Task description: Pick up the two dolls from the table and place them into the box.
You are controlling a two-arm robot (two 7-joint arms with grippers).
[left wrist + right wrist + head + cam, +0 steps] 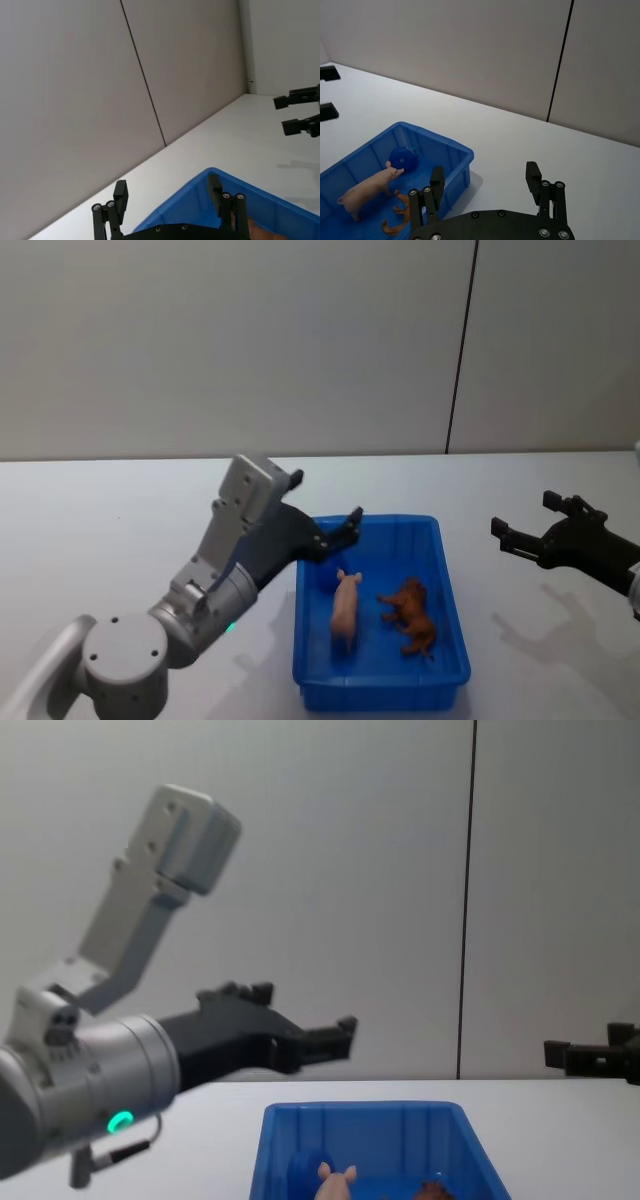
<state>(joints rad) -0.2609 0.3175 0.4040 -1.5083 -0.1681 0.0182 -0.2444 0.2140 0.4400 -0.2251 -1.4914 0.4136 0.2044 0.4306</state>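
A blue box sits on a white table. Inside lie both dolls: a pink pig and, just beside it, a brown animal. A dark blue ball rests by the pig's snout. Above the box's far left corner hangs the left gripper, fingers spread, empty. The right gripper hovers right of the box, also spread and empty. No writing is legible.

Light: even, bright, diffuse, from overhead.
Shadows: soft grey patches on the flat white tabletop, at about 5 o'clock in the head view.
Glare: none.
Focus: chest view slightly soft on the near arm.
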